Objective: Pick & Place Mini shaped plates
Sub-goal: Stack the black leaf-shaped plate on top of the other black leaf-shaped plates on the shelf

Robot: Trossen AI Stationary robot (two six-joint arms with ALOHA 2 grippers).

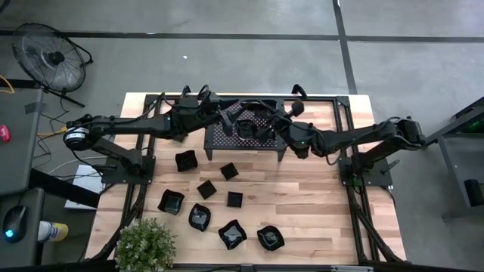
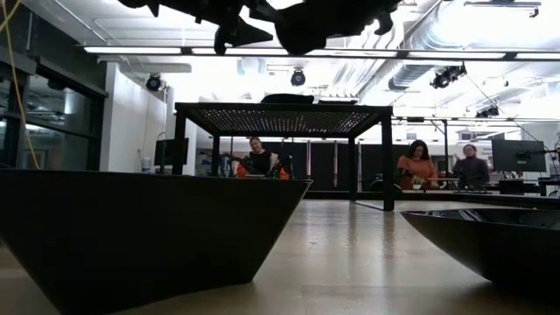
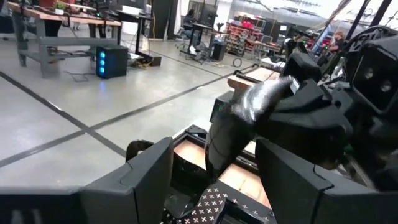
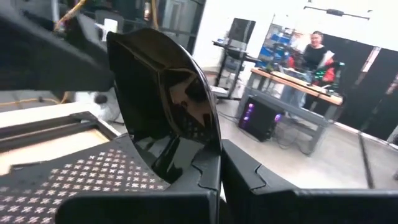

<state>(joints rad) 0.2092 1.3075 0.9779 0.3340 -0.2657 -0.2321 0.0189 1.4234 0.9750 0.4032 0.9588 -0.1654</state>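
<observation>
Both arms reach in over the perforated rack point(image 1: 246, 136) that stands at the far middle of the wooden counter point(image 1: 302, 196), and they meet above its top. The right hand point(image 4: 219, 163) has its fingers pinched tight on the rim of a held plate point(image 4: 168, 106), a glossy black dish carried on edge, nearly upright, above the rack's perforated surface. From the left arm's side the same plate point(image 3: 239, 124) shows as a shiny dark curve gripped by the other arm, sitting in the gap between the left fingers. The left hand point(image 3: 214, 165) is part open, its two fingers on either side of that plate, and I cannot tell whether they touch it. From above, the two hands close in on one dark shape over the middle of the rack. Some of the other mini shaped plates point(image 1: 219, 204) sit on top of the rack, and the rest lie scattered on the counter on the near side of the rack: small square ones closest to it, wavy-rimmed ones farther toward the near edge. A potted plant point(image 1: 145, 243) sits beyond them at the counter's near corner on the left arm's side.
</observation>
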